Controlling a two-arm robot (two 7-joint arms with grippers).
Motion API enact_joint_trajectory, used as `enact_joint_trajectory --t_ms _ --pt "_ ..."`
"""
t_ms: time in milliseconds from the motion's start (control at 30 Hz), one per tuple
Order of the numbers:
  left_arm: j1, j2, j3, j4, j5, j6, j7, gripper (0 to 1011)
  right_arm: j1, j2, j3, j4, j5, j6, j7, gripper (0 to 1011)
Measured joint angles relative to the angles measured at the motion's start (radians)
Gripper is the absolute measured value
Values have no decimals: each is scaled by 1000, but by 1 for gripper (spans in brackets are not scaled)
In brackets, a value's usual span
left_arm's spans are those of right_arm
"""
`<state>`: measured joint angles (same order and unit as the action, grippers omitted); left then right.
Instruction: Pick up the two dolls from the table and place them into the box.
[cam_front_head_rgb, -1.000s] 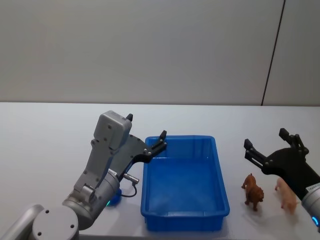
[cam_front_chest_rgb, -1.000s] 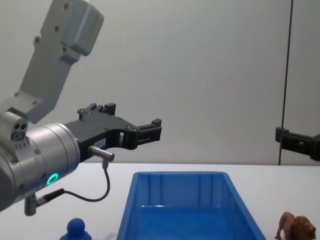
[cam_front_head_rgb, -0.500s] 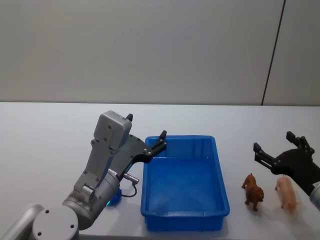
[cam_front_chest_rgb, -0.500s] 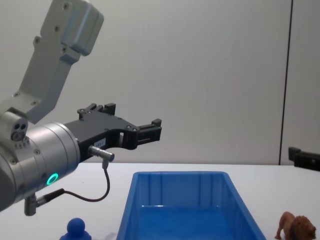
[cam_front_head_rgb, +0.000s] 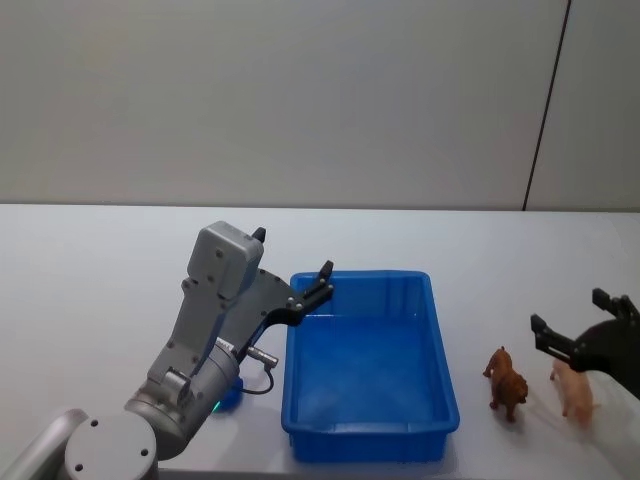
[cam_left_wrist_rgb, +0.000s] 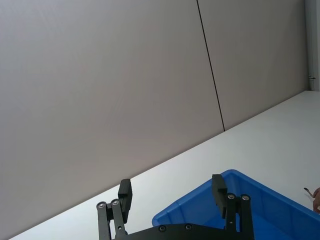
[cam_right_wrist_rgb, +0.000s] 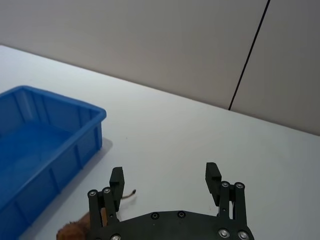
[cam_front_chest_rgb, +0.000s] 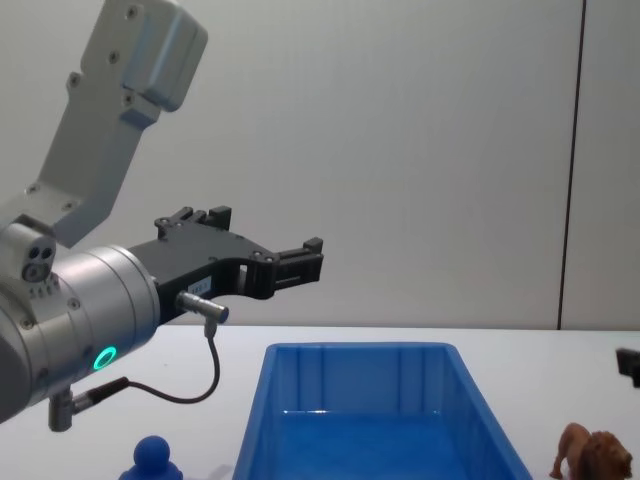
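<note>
The box (cam_front_head_rgb: 370, 446) is glossy plastic, the table (cam_front_head_rgb: 100, 270) smooth and matt, the lion (cam_front_head_rgb: 508, 384) seemingly rough plastic.

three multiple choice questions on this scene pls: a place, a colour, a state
1. The lion stands: A on the table, right of the box; B inside the box; C left of the box.
2. The ball-headed figure is: A red; B blue; C yellow.
3. The left gripper and right gripper are: A both shut; B both open; C gripping toys.
1 A: it stands past the box's right wall. 2 B: solid blue. 3 B: each stands spread, holding nothing.
</note>
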<state>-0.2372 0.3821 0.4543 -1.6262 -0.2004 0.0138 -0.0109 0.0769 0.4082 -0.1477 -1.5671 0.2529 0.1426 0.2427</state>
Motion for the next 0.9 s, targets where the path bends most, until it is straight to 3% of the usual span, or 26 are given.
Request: enact_joint_trajectory --t_ms 400,900 --pt "0 0 0 0 0 0 0 1001 -33 43 21 -5 -13 59 57 1001" --pt "0 0 0 0 0 0 0 1002 -49 66 28 -13 -16 151 97 1001"
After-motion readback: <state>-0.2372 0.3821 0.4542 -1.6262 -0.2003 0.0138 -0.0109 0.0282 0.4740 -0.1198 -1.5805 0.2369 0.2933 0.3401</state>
